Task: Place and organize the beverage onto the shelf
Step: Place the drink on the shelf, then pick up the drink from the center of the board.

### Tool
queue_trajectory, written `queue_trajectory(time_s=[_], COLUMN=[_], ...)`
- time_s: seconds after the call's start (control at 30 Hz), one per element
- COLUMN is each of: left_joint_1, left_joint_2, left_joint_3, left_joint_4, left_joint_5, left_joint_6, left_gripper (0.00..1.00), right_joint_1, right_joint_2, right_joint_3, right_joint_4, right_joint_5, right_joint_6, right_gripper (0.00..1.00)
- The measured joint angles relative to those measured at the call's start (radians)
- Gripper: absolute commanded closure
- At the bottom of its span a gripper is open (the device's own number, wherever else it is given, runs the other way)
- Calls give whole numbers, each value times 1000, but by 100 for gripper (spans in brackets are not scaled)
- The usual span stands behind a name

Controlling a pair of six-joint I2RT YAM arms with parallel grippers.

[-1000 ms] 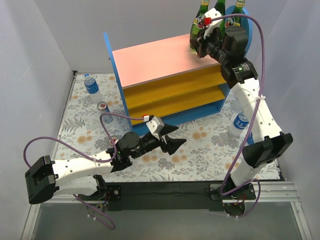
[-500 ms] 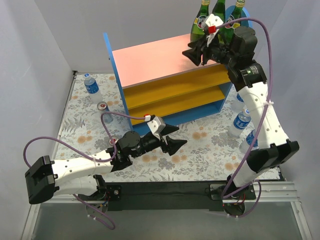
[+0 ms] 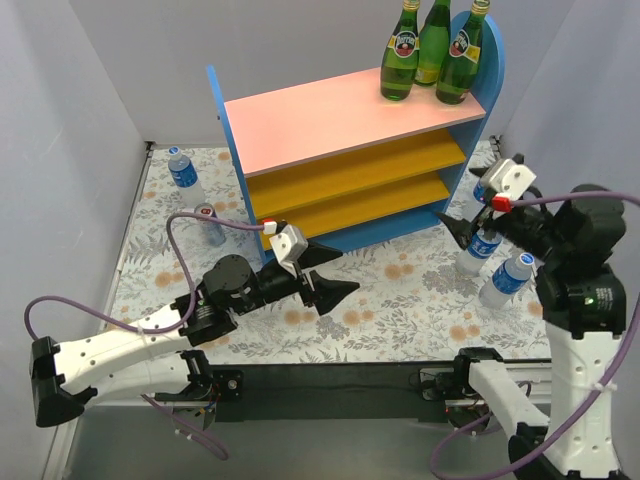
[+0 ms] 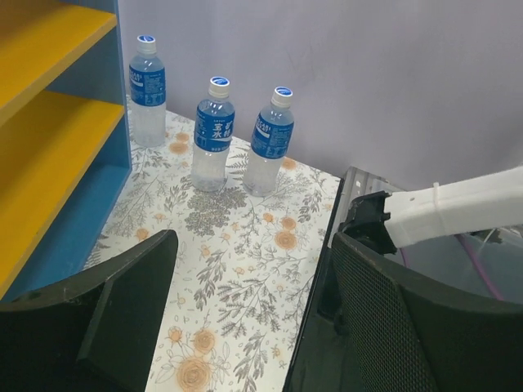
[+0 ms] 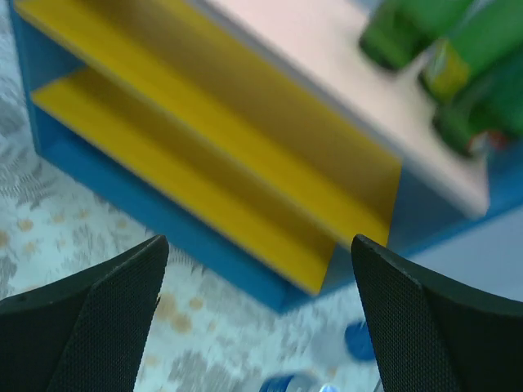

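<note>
Three green glass bottles (image 3: 432,45) stand upright at the right end of the shelf's (image 3: 330,120) pink top board. My right gripper (image 3: 472,225) hangs open and empty by the shelf's right end, just above the clear blue-labelled bottles (image 3: 480,245) on the mat. In the right wrist view the gripper (image 5: 260,310) faces the shelf (image 5: 204,163), with the green bottles (image 5: 409,33) blurred above. My left gripper (image 3: 325,277) is open and empty in front of the shelf. Its wrist view shows the gripper (image 4: 253,302) pointed toward three plastic bottles (image 4: 214,131). One more plastic bottle (image 3: 183,172) and a silver-red can (image 3: 208,222) stand left of the shelf.
A floral mat (image 3: 400,300) covers the table between grey walls. The right arm's base and black mounting bar (image 4: 368,237) lie at the table's front edge. The orange-yellow lower boards (image 3: 350,190) hold nothing.
My right gripper has let go of a green bottle on the top board, opened wide and swung over to the shelf's right end. The left gripper shifted a little left and opened wider.
</note>
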Motion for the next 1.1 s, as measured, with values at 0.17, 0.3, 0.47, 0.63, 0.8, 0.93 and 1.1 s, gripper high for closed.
queue_trajectory(time_s=[0.17, 0.3, 0.47, 0.63, 0.8, 0.93, 1.1], left_joint_1=[0, 0, 0, 0, 0, 0, 0], left_joint_2=[-77, -75, -61, -86, -154, -188, -152], left_joint_3=[17, 17, -12, -67, -90, -90, -92], left_joint_4=[-145, -266, -353, -396, -408, -408, -438], left_joint_5=[-4, -3, -4, -19, -32, -38, -64], left_joint_6=[-3, 5, 23, 40, 45, 35, 33], left_gripper=[24, 24, 24, 24, 24, 24, 24], right_joint_1=[-151, -204, -252, -309, -327, -346, -396], right_joint_2=[-124, -114, -70, -2, 70, 83, 109], right_joint_3=[-303, -389, -395, -385, -360, -344, -340], right_joint_4=[-93, -145, -156, -158, -163, -163, -164], right_joint_5=[180, 282, 358, 357, 325, 317, 311], right_joint_6=[5, 32, 62, 69, 87, 89, 89], right_gripper=[2, 2, 2, 3, 4, 7, 13])
